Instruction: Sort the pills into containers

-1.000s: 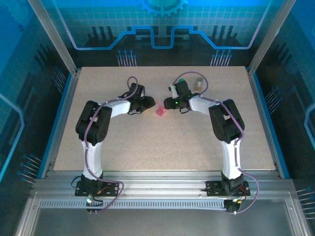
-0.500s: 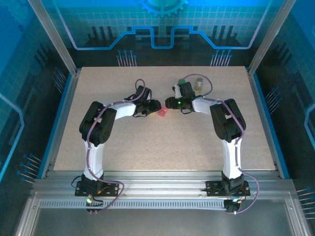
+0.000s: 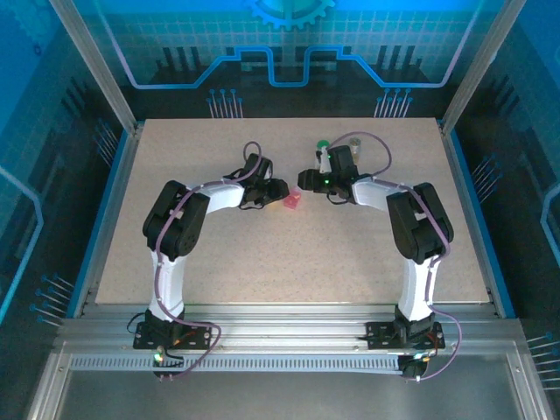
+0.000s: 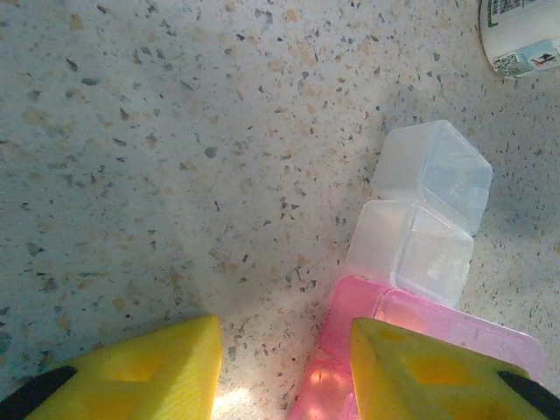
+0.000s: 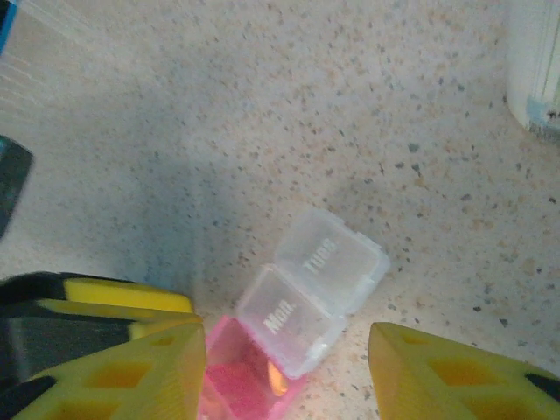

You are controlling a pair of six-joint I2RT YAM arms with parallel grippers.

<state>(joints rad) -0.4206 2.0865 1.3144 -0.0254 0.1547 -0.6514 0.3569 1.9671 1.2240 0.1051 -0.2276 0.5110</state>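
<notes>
A small pill box lies on the table between my two grippers, seen as a pink spot [image 3: 291,201] from above. It has two clear shut cells [image 5: 315,284] marked Mon and Tues and a pink cell [image 5: 241,381] standing open with an orange pill [image 5: 276,379] inside. My left gripper [image 3: 277,188] [image 4: 284,337] is open, its right finger over the pink cell [image 4: 346,328] and bare table under the gap. My right gripper [image 3: 304,182] [image 5: 289,346] is open, its jaws straddling the pill box from above. A white bottle with a green cap [image 3: 324,146] stands just behind the right gripper.
The white bottle's base shows at the top right of the left wrist view [image 4: 521,35] and at the right edge of the right wrist view [image 5: 535,61]. Both arms reach inward over the speckled table [image 3: 289,262]. Blue rails [image 3: 105,219] edge the table.
My left gripper has moved right, up to the pink cell. The right arm has shifted right and drawn its gripper slightly back, and its jaws have stayed open.
</notes>
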